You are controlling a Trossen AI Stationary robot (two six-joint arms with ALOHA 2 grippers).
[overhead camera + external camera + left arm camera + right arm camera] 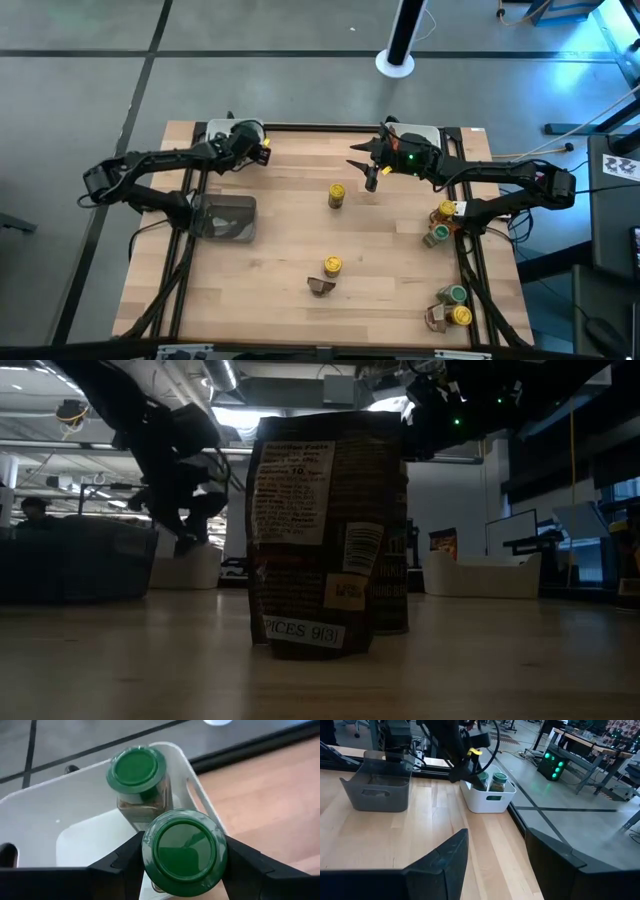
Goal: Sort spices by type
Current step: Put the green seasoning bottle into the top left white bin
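Left claw (182,870): clamped on a green-lidded jar (184,851), one finger on each side of it, over the white tray (75,810) at the tabletop's (290,240) far left corner.
Held jar: tilted, long axis slanting, lid facing the wrist camera.
Second green jar (138,772): upright inside the same tray, just beside the held one.
Count on the tabletop: four yellow-lidded jars, two green-lidded jars, three brown packets; two more green jars at the tray.
Nearest packet (325,535): stands upright, label side toward the low camera.
Left arm: stretched from the left edge toward the far corner.
Right claw (492,852): fingers apart, holding nothing, above the far middle.
Grey tray (225,217): left side.
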